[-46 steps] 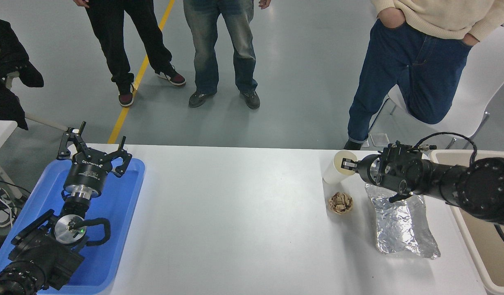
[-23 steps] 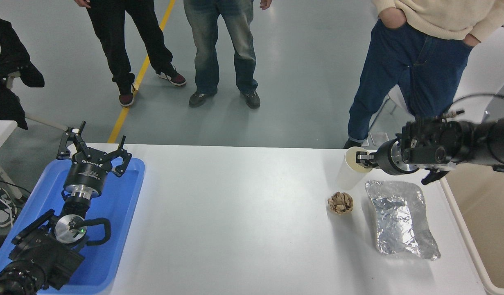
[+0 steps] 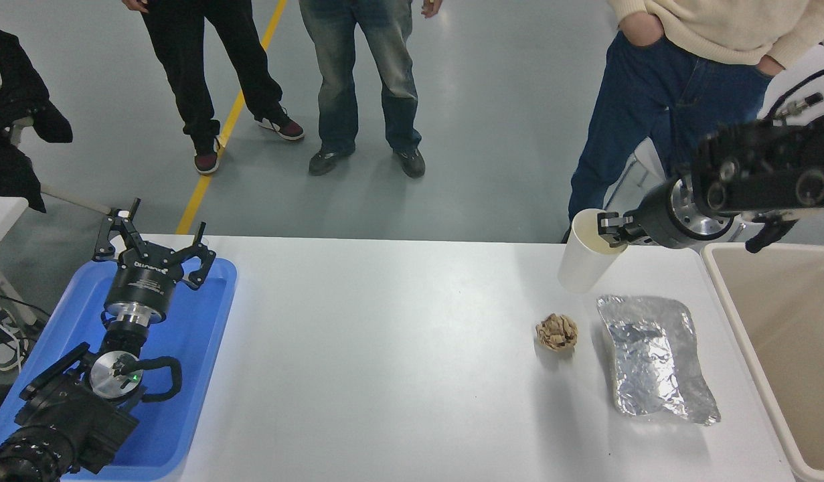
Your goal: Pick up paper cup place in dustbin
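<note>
A white paper cup (image 3: 582, 258) hangs above the table's far right part, lifted clear of the surface. My right gripper (image 3: 611, 232) is shut on the cup's rim, with one finger inside the cream mouth. The arm reaches in from the right edge, high over the table. To the right, at the table's end, stands the beige dustbin (image 3: 719, 284), its mouth open; the cup is left of its rim. My left gripper (image 3: 154, 237) rests open over the blue tray at the lower left.
A crumpled brown paper ball (image 3: 557, 332) and a crinkled silver foil sheet (image 3: 652, 358) lie on the table below the cup. The blue tray (image 3: 191, 375) sits at the left edge. Three people stand beyond the table's far side.
My right gripper has risen with the paper cup and moved right, lifting it off the table toward the dustbin. The left arm has not moved.
</note>
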`<act>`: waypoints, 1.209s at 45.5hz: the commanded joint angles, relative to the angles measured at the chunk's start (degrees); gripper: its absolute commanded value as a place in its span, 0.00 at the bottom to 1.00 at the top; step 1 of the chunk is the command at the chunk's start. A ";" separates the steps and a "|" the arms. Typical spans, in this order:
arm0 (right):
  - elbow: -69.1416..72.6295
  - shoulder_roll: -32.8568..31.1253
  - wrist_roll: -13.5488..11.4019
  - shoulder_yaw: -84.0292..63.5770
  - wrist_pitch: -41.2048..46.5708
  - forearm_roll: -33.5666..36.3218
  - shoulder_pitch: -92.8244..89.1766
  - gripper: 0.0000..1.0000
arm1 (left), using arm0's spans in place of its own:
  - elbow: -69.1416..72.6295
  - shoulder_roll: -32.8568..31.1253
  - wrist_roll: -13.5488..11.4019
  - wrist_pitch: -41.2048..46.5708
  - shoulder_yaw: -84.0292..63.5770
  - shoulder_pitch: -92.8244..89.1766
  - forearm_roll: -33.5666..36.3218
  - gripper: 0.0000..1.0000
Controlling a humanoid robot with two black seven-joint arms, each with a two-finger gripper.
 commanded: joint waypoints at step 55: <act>-20.82 -24.62 -0.27 -26.09 0.93 1.41 -1.73 0.00 | 0.00 0.13 0.00 0.00 -0.01 0.00 -0.09 1.00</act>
